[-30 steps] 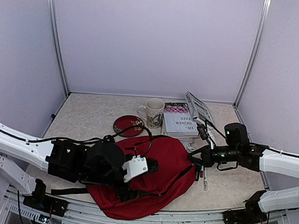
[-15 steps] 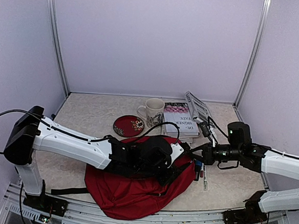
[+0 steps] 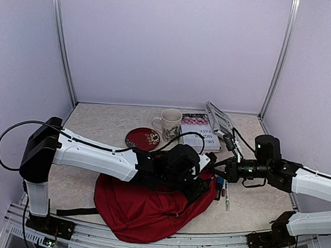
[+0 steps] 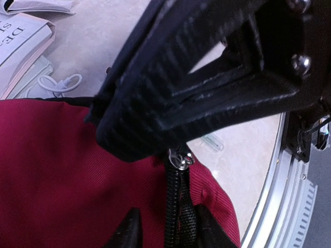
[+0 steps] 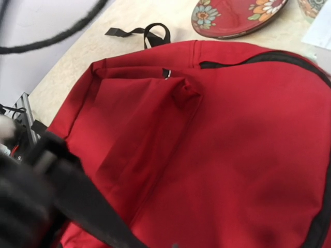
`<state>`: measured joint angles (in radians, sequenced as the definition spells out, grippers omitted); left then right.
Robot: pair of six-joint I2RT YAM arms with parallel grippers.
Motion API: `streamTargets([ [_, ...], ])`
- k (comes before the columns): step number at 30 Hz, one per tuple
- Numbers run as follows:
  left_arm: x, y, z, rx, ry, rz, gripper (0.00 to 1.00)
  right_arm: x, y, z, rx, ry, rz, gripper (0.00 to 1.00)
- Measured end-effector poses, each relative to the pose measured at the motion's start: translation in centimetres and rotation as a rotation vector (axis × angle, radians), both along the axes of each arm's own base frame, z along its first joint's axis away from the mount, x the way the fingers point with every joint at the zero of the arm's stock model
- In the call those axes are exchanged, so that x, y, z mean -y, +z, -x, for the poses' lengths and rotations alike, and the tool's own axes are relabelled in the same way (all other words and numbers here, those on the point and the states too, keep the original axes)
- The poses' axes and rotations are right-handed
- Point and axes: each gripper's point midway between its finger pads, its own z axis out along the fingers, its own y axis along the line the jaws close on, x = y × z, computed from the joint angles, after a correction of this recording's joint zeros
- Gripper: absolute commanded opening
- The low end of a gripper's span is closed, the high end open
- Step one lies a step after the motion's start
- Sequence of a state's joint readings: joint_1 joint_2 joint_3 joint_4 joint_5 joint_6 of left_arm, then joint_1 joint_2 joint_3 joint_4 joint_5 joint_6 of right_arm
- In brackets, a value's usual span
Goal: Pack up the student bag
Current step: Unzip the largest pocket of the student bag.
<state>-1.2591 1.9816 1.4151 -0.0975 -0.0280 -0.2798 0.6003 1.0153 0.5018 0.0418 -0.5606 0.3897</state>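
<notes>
The student bag [image 3: 142,207] lies flat at the table's front, dark red with a black zipper. My left arm reaches across it to its upper right edge. The left gripper [image 3: 203,171] [image 4: 168,230] is open, its two tips straddling the zipper track [image 4: 175,206] just below the silver slider [image 4: 181,159]. My right gripper [image 3: 220,168] is shut at the same edge. Its black ribbed fingers [image 4: 155,93] sit over the slider and seem to pinch the bag there. In the right wrist view the bag [image 5: 232,155] fills the frame and the fingertips are out of frame.
Behind the bag stand a mug [image 3: 169,124], a red floral plate [image 3: 143,139] [image 5: 235,15], stacked books [image 3: 199,132] and a leaning booklet [image 3: 220,119]. Pens [image 3: 227,193] lie right of the bag and a white cable [image 4: 59,82] beside the books. The metal front rail [image 4: 289,181] is close.
My left arm swept from the bag's left side across to its upper right edge, meeting the right gripper. The right gripper stayed almost in place.
</notes>
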Motion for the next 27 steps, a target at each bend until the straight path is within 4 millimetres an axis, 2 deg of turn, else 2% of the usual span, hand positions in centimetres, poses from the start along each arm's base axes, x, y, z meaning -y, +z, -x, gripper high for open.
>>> streamTargets([
  [1,0.0,-0.4,0.1,-0.005,-0.002,-0.008,0.04,0.0,0.0,0.0,-0.001,0.0,0.0,0.0],
  [2,-0.1,-0.7,0.1,-0.015,0.004,-0.012,0.0,0.0,0.0,0.0,-0.001,0.0,0.0,0.0],
  [7,-0.4,-1.2,0.3,-0.007,-0.007,-0.036,0.0,0.1,-0.1,-0.3,0.004,-0.017,0.006,0.0],
  [11,-1.5,-0.2,1.5,0.078,-0.036,-0.061,0.0,0.6,-0.3,-0.9,0.003,-0.05,0.023,0.0],
  [13,-2.1,1.1,3.3,0.154,-0.079,-0.072,0.0,0.9,-0.2,-1.9,0.002,-0.073,0.029,0.0],
  [17,-3.5,3.8,7.8,0.271,-0.195,-0.074,0.0,1.9,0.7,-5.3,0.017,-0.144,0.041,0.0],
  [19,-4.7,5.0,9.3,0.307,-0.242,-0.064,0.0,2.1,1.4,-6.8,0.029,-0.161,0.043,0.0],
  [22,-6.6,6.3,9.8,0.337,-0.261,-0.053,0.0,1.6,2.8,-9.0,0.051,-0.16,0.047,0.0],
  [24,-8.2,7.6,9.2,0.363,-0.24,-0.038,0.0,1.0,3.8,-10.1,0.072,-0.141,0.047,0.0],
  [27,-10.7,10.2,8.4,0.413,-0.196,0.002,0.0,0.1,4.9,-10.7,0.095,-0.1,0.036,0.0],
])
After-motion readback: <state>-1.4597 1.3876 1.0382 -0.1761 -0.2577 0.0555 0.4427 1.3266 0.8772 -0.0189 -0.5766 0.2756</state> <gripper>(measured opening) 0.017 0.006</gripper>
